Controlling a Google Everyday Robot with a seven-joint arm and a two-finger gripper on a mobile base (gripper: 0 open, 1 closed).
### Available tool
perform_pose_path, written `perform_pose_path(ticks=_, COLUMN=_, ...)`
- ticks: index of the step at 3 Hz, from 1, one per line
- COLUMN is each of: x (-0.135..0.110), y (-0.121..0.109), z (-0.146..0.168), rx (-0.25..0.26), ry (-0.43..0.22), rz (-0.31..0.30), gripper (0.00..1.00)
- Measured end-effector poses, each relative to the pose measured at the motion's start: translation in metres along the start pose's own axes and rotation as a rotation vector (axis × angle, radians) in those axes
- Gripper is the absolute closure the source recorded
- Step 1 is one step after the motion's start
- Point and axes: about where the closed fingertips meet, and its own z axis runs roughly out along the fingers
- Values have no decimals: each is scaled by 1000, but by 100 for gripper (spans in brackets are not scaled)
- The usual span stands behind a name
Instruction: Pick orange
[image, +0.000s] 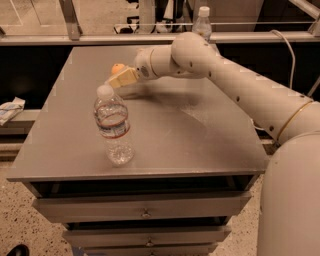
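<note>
Left of centre on the worktop (200, 140), the orange (117, 67) sits just behind the gripper (120, 79). The gripper reaches in low from the right, likely to line up a grasp. I cannot tell how wide it stands. A water bottle (114, 127) stands upright nearer, apart from both.

Pale yellow jaws at the bright orange (117, 67) — grey table (200, 135), red-banded clear bottle (114, 127)
</note>
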Motion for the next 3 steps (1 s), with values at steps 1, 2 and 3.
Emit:
perform_pose_path(ticks=1, x=8, y=0, z=10, rx=3, ry=-3, rz=17, gripper=15)
perform_pose_path(ticks=2, x=12, y=0, z=15, rx=7, ry=-8, rz=25, gripper=39)
perform_pose_path(ticks=3, x=8, y=-2, z=9, rx=10, ry=-36, rz=28, gripper=70)
